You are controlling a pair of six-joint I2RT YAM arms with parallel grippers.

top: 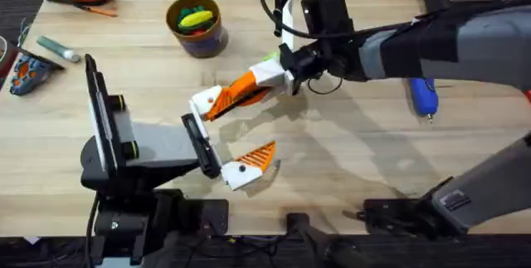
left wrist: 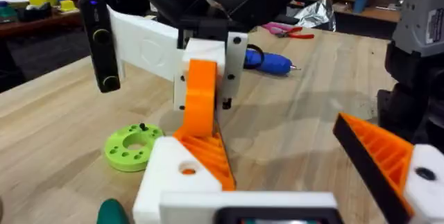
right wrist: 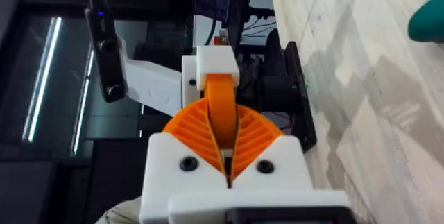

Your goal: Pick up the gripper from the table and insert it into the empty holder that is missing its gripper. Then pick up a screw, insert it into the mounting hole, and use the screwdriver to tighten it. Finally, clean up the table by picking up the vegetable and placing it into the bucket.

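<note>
My right gripper (top: 236, 95) pinches the orange gripper (top: 242, 91) mid-frame, at the holder (top: 205, 102). My left gripper (top: 249, 139) is spread wide. Upper left, the bucket (top: 197, 26)

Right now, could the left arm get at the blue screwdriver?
Probably not. The screwdriver lies on the far side of the table from the left arm. The right arm stretches across the space between them and partly overhangs the screwdriver.
</note>
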